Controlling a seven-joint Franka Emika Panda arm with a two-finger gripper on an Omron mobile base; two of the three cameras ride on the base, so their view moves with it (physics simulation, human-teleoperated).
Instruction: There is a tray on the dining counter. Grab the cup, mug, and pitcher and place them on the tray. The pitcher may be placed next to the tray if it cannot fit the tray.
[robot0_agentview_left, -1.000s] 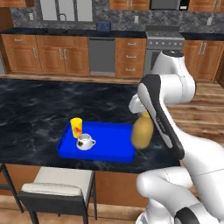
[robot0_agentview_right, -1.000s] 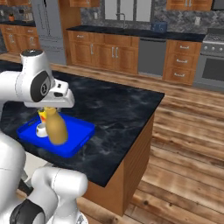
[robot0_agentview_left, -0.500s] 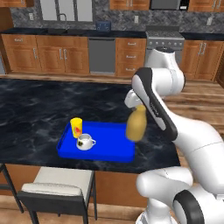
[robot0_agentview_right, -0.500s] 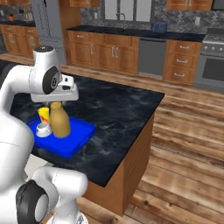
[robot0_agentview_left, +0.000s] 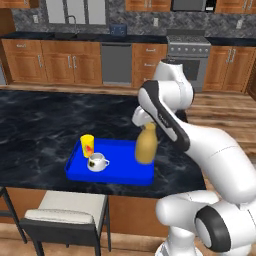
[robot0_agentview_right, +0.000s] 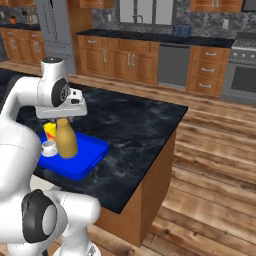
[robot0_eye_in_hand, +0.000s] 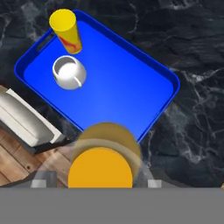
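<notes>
Pitcher (robot0_agentview_left: 146, 146) upright in the jaws, seemingly above tray (robot0_agentview_left: 120, 172).

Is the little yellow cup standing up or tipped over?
Standing up. The cup stands straight on the blue tray, its open top facing up, beside the white mug.

Bright blue tray (robot0_agentview_left: 120, 174), yellow red-marked cup (robot0_agentview_left: 87, 146), white mug (robot0_agentview_left: 97, 162), mustard pitcher (robot0_agentview_left: 146, 145).

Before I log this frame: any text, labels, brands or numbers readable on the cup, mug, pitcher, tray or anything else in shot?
None readable.
Cup: a red-orange mark on its side, no letters.
Mug, pitcher, tray: plain, no print.
Stove at the back: too small to show any text.
</notes>
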